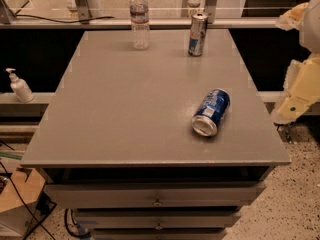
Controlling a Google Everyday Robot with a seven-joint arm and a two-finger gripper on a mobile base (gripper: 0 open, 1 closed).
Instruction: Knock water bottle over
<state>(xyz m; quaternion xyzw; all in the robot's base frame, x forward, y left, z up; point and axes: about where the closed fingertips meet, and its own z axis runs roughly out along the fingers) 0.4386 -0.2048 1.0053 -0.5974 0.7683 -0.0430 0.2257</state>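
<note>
On the grey worktop [125, 109], a blue can [211, 112] is seen lying on its side nearest, the cream end effector [298, 95] is held off the right edge, its grip not discernible, and the water bottle [139, 19] is stood upright at the far edge, left of a slim silver-blue can [198, 34].

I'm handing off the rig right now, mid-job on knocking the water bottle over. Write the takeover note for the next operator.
Gripper: off the table's right edge, level with its middle, far from the bottle.
Water bottle: upright at the far edge of the table, left of centre.
Nearby: slim can upright to the bottle's right, apart from it; blue can on its side, front right.
Done: nothing yet; the bottle is not knocked over.
Left: reach to the far edge and tip the bottle, probably steering clear of the slim can.
</note>
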